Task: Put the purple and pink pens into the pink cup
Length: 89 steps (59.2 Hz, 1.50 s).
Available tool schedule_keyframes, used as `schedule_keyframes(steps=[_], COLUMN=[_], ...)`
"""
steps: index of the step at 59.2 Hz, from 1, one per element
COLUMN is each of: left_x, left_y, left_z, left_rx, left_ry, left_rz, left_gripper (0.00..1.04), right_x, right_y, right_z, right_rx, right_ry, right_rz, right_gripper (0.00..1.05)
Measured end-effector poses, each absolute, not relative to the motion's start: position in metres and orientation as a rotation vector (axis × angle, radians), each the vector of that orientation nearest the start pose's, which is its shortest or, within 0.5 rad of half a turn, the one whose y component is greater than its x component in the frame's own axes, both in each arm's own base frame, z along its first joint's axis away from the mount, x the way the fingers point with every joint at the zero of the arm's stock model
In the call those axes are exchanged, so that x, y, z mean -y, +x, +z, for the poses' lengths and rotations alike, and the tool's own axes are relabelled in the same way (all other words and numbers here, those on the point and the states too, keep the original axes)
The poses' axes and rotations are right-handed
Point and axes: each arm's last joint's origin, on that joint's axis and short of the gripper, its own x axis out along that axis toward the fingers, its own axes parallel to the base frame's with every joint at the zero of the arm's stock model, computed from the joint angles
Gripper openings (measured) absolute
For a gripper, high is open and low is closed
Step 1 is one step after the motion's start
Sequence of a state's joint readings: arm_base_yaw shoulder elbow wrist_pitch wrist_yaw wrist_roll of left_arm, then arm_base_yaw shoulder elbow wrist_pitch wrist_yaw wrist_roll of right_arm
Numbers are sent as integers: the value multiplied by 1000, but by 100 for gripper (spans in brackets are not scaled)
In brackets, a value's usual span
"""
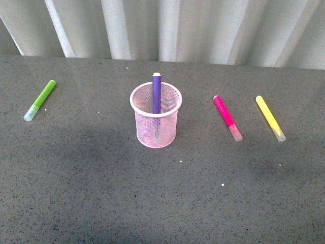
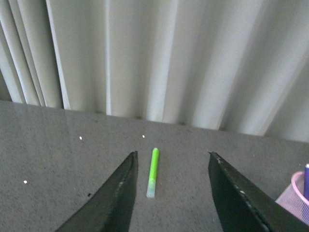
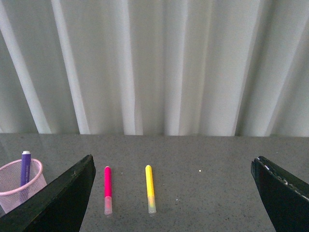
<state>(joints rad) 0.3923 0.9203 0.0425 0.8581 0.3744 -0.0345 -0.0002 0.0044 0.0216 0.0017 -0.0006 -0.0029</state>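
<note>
Left jaws apart, right jaws apart | pink cup point(image 1: 167, 129) holds purple pen point(image 1: 157, 91) upright | pink pen point(image 1: 226, 117) lying outside it

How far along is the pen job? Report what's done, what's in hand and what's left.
Done: the purple pen stands in the pink cup. In hand: nothing; the left gripper is half open and closing, the right gripper is open, and both are empty. Left: the pink pen lies on the table to the right of the cup, next to the yellow marker, not yet picked up.
</note>
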Motion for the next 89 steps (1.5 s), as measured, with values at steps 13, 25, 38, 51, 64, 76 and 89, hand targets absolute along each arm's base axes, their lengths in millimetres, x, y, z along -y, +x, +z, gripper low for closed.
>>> schedule_keyframes(steps=[13,25,38,51,64,76,89], left_x=[-27,-16,-4,0,0,0,0], left_y=[136,127,121,115,111,106,97], left_z=[164,168,169,170,169,169,167], left_rx=[-6,5,9,12,12,10,7], left_ry=[-13,-7,-8,-7,-7,-7,-7], left_rz=[7,6,26,-2,-1,-1,0], left_gripper=[4,4,4,4,4,4,4], right_x=[0,0,0,0,0,0,0], right_y=[97,97,97,97,97,97,97], right_z=[171,171,171,171,171,171,171], right_rx=[19,19,19,19,19,19,19], right_ry=[-3,-3,-3,-3,-3,-3,-3], right_rz=[0,0,0,0,0,0,0], right_gripper=[98,98,98,98,98,98,98])
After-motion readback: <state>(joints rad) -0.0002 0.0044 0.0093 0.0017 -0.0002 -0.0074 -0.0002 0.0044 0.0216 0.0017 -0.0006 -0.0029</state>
